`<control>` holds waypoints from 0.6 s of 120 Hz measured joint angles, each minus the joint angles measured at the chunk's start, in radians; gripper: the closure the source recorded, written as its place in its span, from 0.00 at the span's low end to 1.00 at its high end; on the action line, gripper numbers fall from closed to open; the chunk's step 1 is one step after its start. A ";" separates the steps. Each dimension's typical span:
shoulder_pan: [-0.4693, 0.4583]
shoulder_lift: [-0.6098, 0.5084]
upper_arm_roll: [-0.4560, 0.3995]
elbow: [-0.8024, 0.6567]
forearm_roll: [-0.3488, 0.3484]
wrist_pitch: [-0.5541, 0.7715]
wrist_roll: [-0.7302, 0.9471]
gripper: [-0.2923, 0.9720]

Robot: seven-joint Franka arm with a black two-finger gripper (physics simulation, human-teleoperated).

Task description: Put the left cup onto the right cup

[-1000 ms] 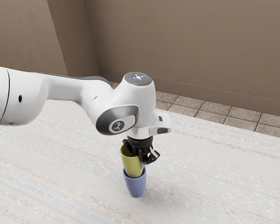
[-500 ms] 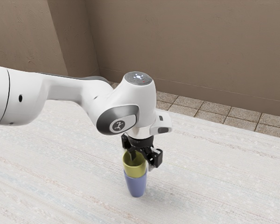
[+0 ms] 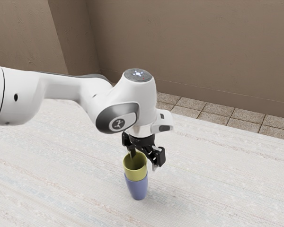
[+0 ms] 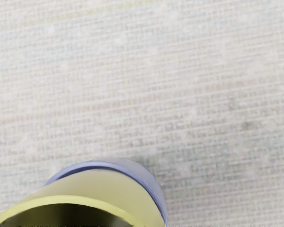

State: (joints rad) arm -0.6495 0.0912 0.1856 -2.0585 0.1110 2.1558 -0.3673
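An olive-green cup [image 3: 134, 168] stands upright, nested in the mouth of a blue cup [image 3: 137, 188] on the pale table. My gripper [image 3: 144, 156] hangs just over the olive cup's rim, open. One finger [image 3: 131, 152] sits at the rim's inner side and the other [image 3: 158, 158] stands clear of the cup on the exterior view's right. In the wrist view the olive cup's rim [image 4: 85, 194] lies directly under my hand, with the blue cup's edge [image 4: 132, 169] showing around it.
The stacked cups stand on a pale woven-textured tabletop [image 3: 227, 179] with open surface all around. Behind the table's far edge run a tiled floor strip [image 3: 227, 113] and a brown wall.
The olive cup was held tilted over the blue cup; it has since dropped upright into it. My fingers have spread apart and the hand has lifted slightly.
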 joint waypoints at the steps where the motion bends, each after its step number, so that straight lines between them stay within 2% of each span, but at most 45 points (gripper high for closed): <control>1: 0.000 -0.001 0.000 0.000 0.000 -0.001 0.000 0.25; 45: -0.011 -0.071 0.002 0.033 -0.003 -0.052 0.003 0.24; 72: -0.017 -0.117 0.004 0.100 -0.005 -0.159 0.017 0.24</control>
State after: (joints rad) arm -0.6668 -0.0253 0.1901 -1.9584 0.1058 1.9967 -0.3507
